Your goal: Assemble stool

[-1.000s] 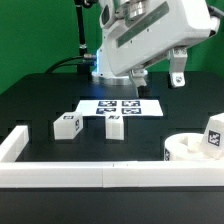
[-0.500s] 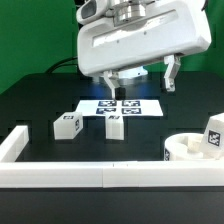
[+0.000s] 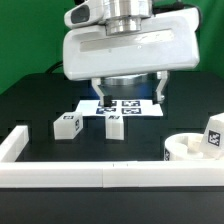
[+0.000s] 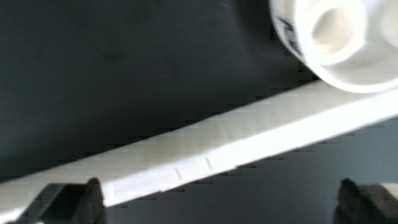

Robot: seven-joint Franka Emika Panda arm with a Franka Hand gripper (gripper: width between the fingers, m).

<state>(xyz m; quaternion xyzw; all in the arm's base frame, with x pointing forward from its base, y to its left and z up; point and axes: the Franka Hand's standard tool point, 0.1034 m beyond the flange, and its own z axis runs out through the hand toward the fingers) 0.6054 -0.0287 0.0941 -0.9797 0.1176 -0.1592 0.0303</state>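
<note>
The round white stool seat lies at the exterior view's lower right, with one tagged leg standing at its far right side. Two more tagged legs lie on the black table in front of the marker board. My gripper hangs open and empty above the front border rail, well above the table. In the wrist view the gripper shows two dark fingertips far apart, with nothing between them. Part of the seat also shows in the wrist view.
A long white U-shaped border rail runs along the front of the table and up the exterior view's left side. It crosses the wrist view diagonally. A green wall stands behind the table.
The gripper has moved toward the exterior view's left and lower, from the upper right to above the front border rail. It stays open. The parts have not moved.
</note>
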